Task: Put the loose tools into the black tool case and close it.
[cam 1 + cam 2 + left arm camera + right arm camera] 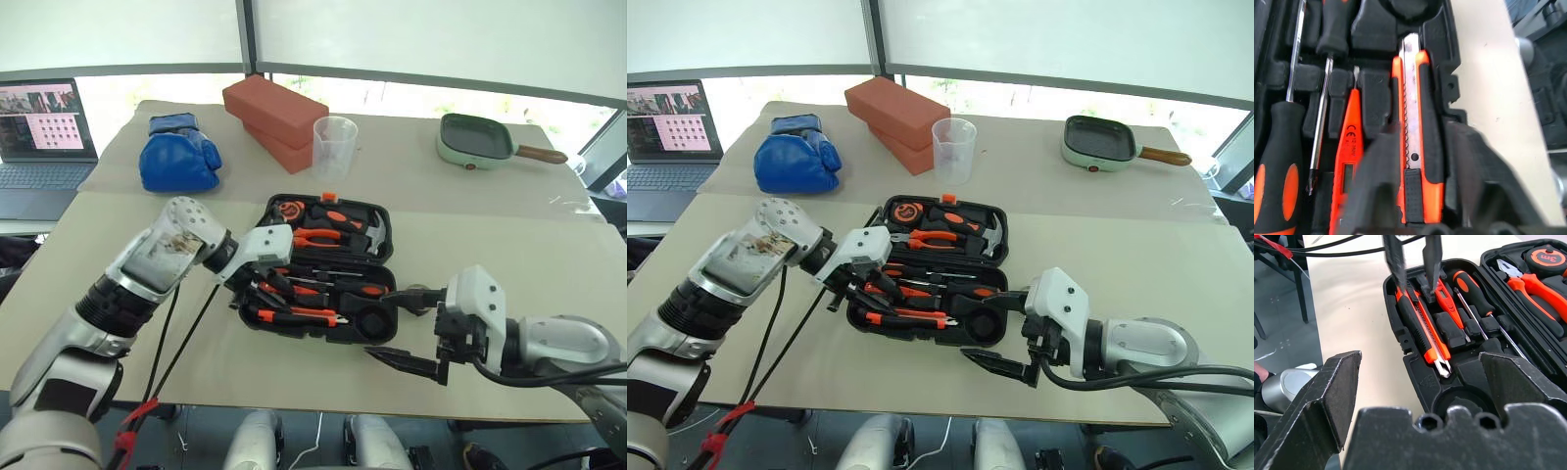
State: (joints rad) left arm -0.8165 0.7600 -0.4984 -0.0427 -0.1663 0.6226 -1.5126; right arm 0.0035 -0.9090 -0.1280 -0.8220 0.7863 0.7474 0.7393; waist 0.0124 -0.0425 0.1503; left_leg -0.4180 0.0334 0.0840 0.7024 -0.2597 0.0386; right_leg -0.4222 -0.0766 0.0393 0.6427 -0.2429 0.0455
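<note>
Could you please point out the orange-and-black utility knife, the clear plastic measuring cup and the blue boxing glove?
Orange-and-black utility knife (pixel 1415 147): left wrist view, on its metal blade strip.
Clear plastic measuring cup (pixel 334 147): left eye view, on its side wall.
Blue boxing glove (pixel 176 157): left eye view, on its padded front.

A robotics test room, I'd say: a cloth-covered table (pixel 118 323) by big bright windows (pixel 441 44), a laptop (pixel 39 137) at ten o'clock, odd props like bricks (pixel 274 113) and a boxing glove (pixel 176 157).
</note>
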